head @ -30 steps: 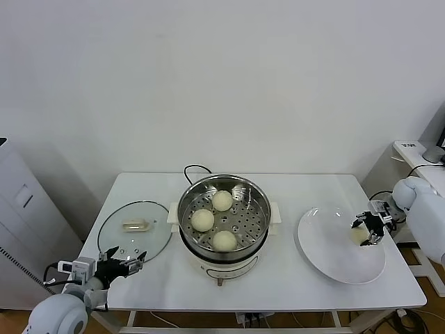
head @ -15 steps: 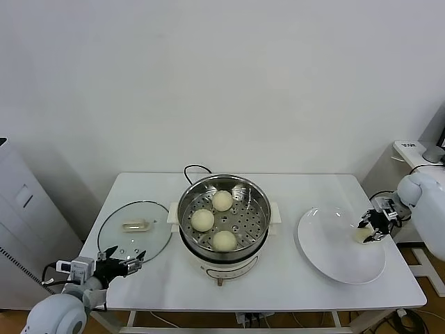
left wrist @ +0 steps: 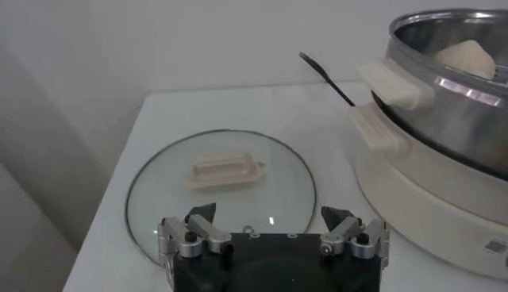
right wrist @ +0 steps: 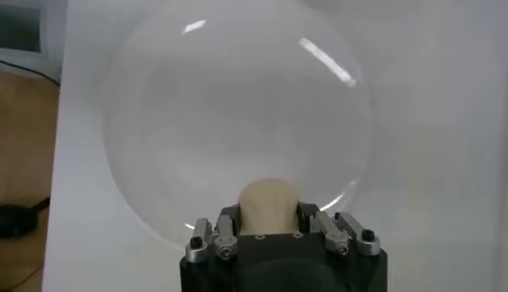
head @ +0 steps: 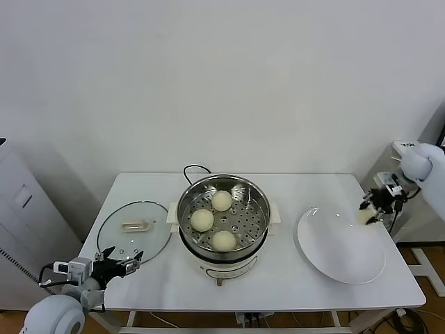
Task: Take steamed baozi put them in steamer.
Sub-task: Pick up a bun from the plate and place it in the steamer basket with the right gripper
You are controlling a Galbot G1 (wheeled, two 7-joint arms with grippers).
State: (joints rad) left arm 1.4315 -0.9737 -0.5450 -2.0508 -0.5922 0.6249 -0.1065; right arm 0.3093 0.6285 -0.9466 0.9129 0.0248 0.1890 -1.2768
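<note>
At the near left corner of the white table (head: 292,278) the left end effector (head: 124,264) waits low, just at the table edge, with its two fingers spread wide and nothing between them. Directly in front of it lies the round glass lid (head: 134,230), flat on the table, with its pale handle (left wrist: 224,171) facing up.

In the middle of the table stands the steamer (head: 224,212), a shiny steel pot on a white base. On its perforated tray rest three steamed baozi: one at the near side (head: 224,240), one at the left (head: 202,220) and one toward the back (head: 222,200). They are apart from each other, and the right part of the tray is free. A black cord (head: 195,169) leaves the steamer at the back.

To the right of the steamer lies the flat white plate (head: 334,250). Over its far right edge is the right end effector (head: 368,213), raised above the plate. Its fingers are pressed on the fourth baozi (right wrist: 270,206), which sits between them, clear of the plate surface in the right wrist view.
</note>
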